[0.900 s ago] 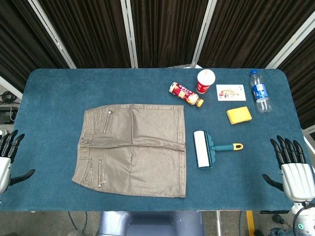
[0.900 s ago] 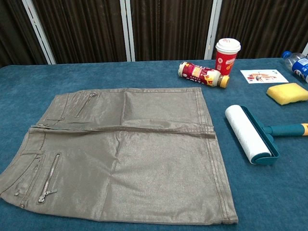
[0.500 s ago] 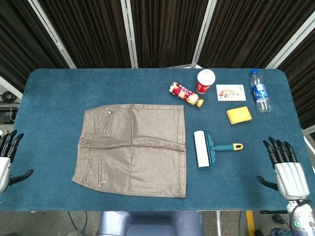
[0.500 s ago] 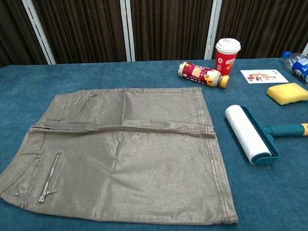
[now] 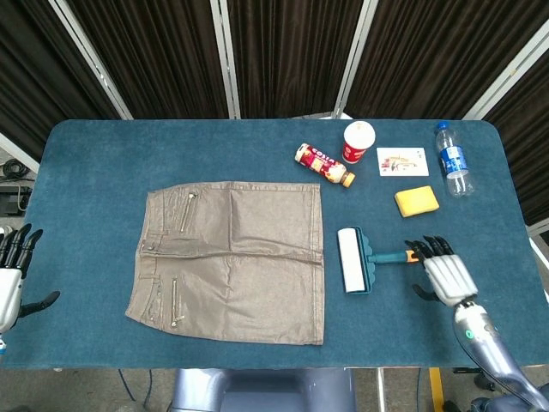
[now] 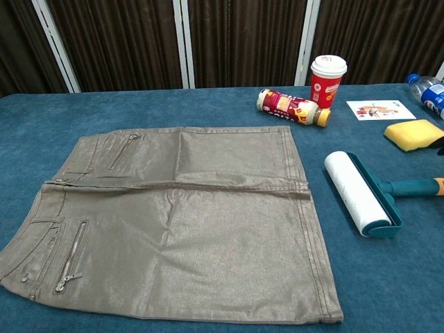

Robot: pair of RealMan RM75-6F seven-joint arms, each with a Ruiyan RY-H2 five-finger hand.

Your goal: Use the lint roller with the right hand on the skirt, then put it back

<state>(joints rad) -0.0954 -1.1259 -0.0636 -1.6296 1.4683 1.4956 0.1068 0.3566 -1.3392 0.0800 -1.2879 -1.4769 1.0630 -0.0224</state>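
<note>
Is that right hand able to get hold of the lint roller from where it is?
Probably yes. The right hand is open with its fingertips right at the yellow end of the lint roller handle, and nothing lies between them. The yellow sponge sits farther back, out of the way.

I'm looking at a blue felt-topped table (image 5: pixel 103 154), dark pleated curtains (image 5: pixel 283 51) with white poles (image 5: pixel 225 56) at 12 o'clock, even light overall.
</note>
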